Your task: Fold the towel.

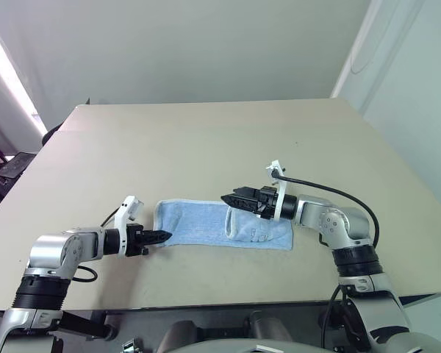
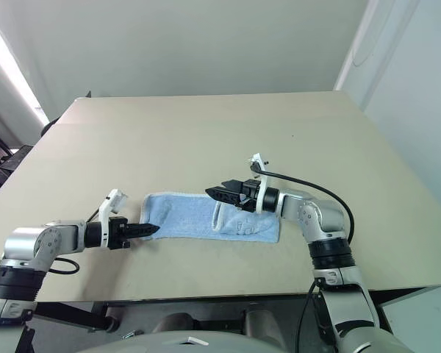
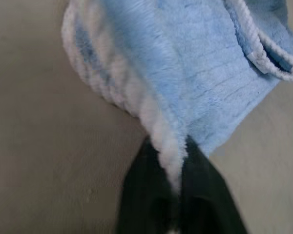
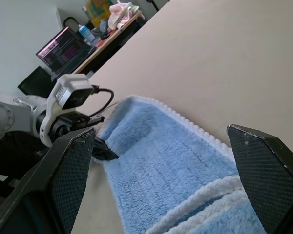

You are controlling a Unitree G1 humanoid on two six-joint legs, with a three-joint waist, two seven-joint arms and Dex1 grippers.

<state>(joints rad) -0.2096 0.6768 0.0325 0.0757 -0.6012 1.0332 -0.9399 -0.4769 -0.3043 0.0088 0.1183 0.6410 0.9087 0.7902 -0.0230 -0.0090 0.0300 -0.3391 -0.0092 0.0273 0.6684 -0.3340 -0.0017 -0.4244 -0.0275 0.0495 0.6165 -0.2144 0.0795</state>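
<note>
Your light blue ribbed microfibre towel (image 1: 220, 223) lies long axis 9-to-3 o'clock. Left gripper (image 1: 162, 237) pinches its 9 o'clock end; right gripper (image 1: 231, 198) gapes above.

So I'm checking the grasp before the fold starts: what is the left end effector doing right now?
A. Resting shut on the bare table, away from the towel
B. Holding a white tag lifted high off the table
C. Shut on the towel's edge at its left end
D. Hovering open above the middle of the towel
C: in the left wrist view the left end effector has both black fingers pinched on the white-edged rim of the towel.
</note>
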